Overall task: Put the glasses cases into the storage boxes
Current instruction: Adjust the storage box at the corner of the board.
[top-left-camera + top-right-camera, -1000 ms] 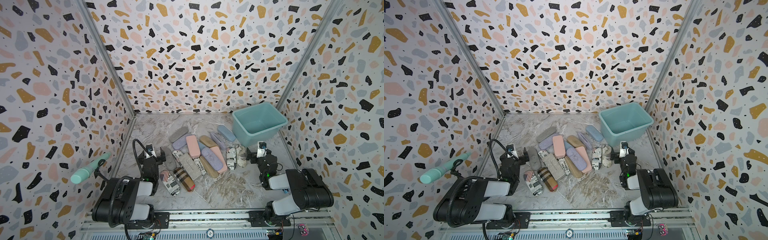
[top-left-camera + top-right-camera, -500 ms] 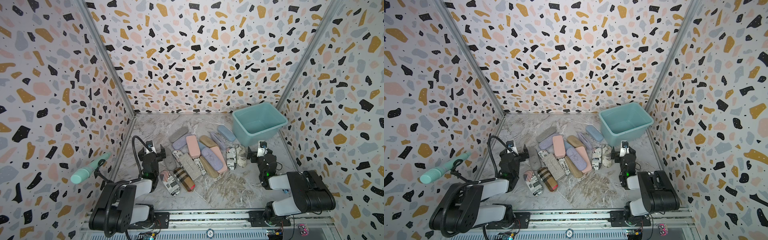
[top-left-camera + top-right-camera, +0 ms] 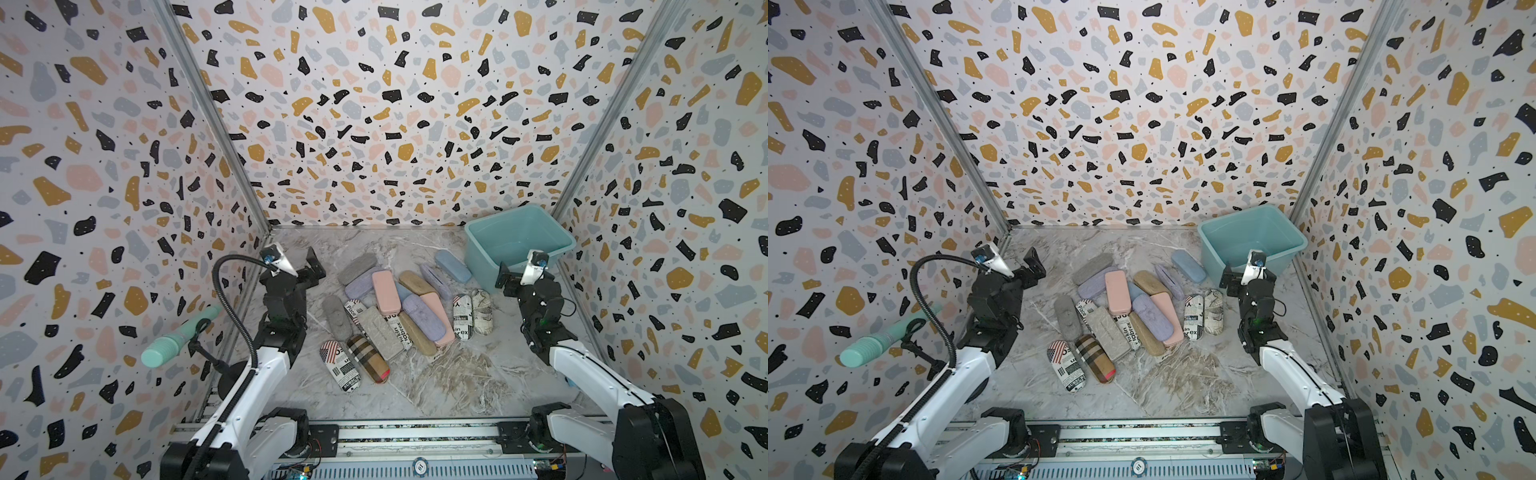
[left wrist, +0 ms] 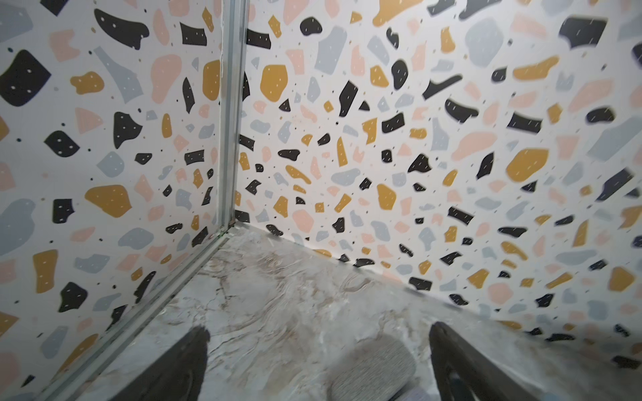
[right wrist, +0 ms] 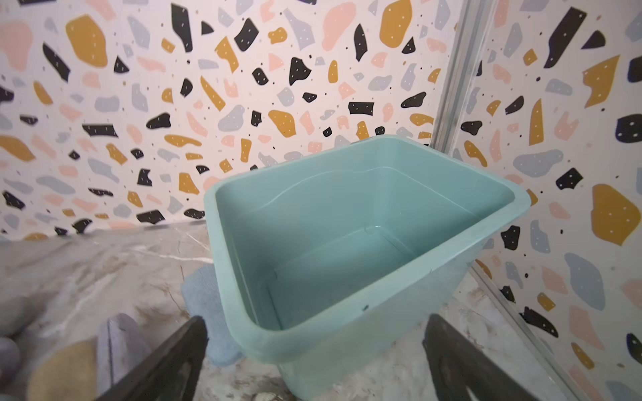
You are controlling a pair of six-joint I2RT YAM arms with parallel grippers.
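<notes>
Item: my left end effector (image 3: 309,268) and right end effector (image 3: 513,279), both gaping, empty. Best: pinch grey case (image 3: 357,263) crosswise, carry to tub (image 3: 480,255).

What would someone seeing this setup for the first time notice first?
The loud terrazzo-patterned walls on three sides grab the eye first. Next comes the jumble of colourful glasses cases heaped in the middle of the marble floor, some lying on others. Then the empty teal tub in the far right corner, and a mint-green ribbed cylinder sticking out by the left wall.
</notes>
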